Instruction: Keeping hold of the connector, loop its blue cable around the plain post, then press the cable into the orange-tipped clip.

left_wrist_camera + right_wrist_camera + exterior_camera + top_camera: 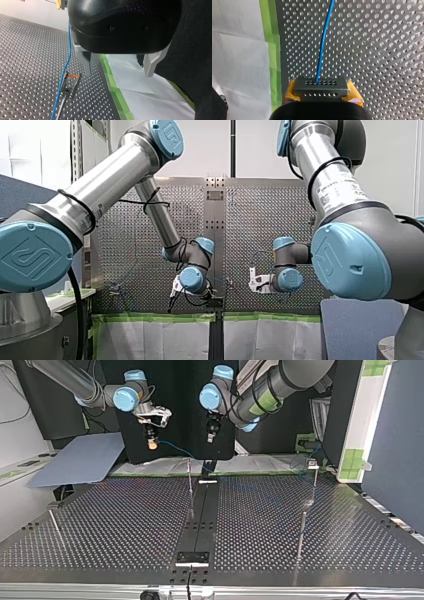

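In the right wrist view my right gripper [322, 92] is shut on a grey connector [321, 84] with rows of small holes, yellow pads [291, 88] on both sides of it. Its blue cable [324, 37] runs straight ahead over the perforated table. In the top view that gripper [151, 444] hangs at the left, above the table's far edge, and the cable [177, 450] sags toward the middle. My left gripper [118, 72] is open and holds nothing. Beside one of its metal fingers [86, 63] stands the orange-tipped clip [72, 76], right next to the cable [65, 67].
Thin metal posts stand on the table [125, 525] in the top view: one near the middle strip [190, 485], two at the right [302, 530], one at the left [55, 527]. Green tape [113, 82] and white paper [140, 85] line the table's edge.
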Robot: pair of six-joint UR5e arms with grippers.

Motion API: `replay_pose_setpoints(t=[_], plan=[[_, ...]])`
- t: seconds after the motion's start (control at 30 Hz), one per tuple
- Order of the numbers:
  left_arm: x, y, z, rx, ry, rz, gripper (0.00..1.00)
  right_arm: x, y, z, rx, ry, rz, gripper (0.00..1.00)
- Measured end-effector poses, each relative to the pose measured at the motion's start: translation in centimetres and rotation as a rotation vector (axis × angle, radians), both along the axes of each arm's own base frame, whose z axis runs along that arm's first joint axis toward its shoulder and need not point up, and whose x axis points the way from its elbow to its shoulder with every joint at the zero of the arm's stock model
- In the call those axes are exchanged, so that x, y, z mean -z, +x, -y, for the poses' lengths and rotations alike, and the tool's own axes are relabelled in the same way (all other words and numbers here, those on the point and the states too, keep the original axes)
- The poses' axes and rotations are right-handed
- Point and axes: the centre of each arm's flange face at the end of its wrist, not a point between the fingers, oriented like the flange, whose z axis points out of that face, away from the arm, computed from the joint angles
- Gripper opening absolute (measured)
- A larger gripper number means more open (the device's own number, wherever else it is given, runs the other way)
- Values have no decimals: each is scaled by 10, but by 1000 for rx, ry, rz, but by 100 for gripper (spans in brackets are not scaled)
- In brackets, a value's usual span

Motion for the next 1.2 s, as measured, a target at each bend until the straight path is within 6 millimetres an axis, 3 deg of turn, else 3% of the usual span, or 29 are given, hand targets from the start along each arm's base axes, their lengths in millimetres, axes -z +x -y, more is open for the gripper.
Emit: replay_pose_setpoints(t=[0.47, 1.0, 1.2], plan=[[-2, 10, 2, 10, -41, 37, 100, 4, 18, -21, -130, 74, 25, 0], [-3, 12, 0, 1, -40, 39, 100, 5, 28, -29, -176, 93, 41, 0], [-19, 16, -6, -44, -40, 35, 100, 6, 29, -29, -178, 95, 37, 0]])
